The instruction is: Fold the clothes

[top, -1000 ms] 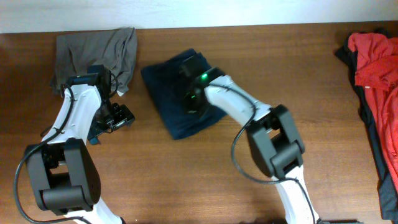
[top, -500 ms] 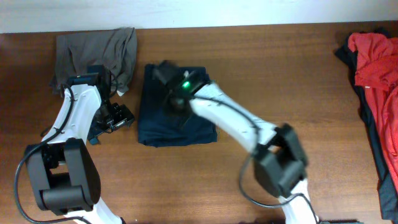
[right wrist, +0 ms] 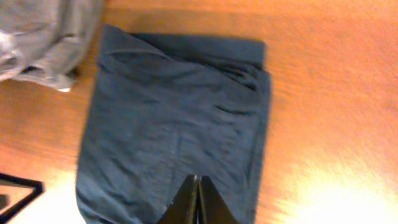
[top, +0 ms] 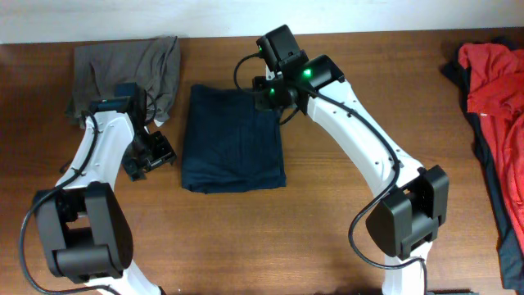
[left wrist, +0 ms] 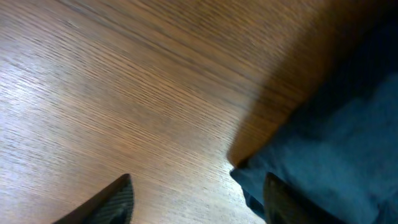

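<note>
Overhead, right arm [top: 360, 141] arches above navy garment [top: 232, 139] — right gripper [right wrist: 196, 184] pinched closed, empty; left gripper [left wrist: 199, 190] splayed.

Brown wooden table [top: 344, 246] with fine straight grain, pale wall strip [top: 368, 15] along its far edge, white glare patches [right wrist: 323, 193] on the polished wood

No readable text, labels or numbers anywhere.
</note>
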Robot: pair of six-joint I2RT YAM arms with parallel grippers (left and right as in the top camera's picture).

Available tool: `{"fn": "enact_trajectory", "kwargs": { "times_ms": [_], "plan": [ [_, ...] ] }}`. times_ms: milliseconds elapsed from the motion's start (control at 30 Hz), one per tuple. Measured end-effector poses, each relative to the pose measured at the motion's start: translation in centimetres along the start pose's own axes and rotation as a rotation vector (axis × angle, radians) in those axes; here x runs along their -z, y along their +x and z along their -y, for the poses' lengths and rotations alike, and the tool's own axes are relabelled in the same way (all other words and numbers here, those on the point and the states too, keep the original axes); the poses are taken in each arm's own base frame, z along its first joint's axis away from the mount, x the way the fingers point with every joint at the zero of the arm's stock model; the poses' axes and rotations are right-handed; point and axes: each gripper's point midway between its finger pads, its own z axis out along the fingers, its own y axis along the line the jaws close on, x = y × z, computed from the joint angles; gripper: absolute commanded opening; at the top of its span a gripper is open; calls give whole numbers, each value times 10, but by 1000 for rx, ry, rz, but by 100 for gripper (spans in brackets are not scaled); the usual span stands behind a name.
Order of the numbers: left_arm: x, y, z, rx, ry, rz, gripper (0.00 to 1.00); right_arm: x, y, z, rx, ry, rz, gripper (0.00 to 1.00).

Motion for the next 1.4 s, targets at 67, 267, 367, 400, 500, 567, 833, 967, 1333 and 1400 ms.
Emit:
{"fn": "enact_trajectory", "kwargs": {
  "times_ms": [67,267,367,400,500,567,833,967,1333,1400],
  "plan": [
    [0,2,2,-9,6,-5,64,-2,-5,-5,21,-24,20,4],
    [24,8,11,-75,45,46,72,-39,-14,-8,44,-63,37,4],
    [51,14,22,-135,88,121,79,-71,-11,-2,32,-92,9,4],
    [58,17,27,-154,100,141,80,-81,-9,0,28,-100,-3,4],
    [72,28,42,-219,128,178,80,-110,-3,8,12,-137,-37,4],
    [71,33,53,-256,134,179,80,-124,1,11,4,-158,-55,4],
    [34,33,83,-325,116,129,80,-148,11,16,-10,-190,-91,4],
    [9,28,86,-324,92,87,80,-158,17,23,-24,-189,-112,4],
    [-57,23,89,-320,32,-18,80,-160,16,51,-74,-174,-133,4],
    [-57,22,89,-319,28,-19,80,-160,18,53,-78,-170,-143,4]
  ]
}}
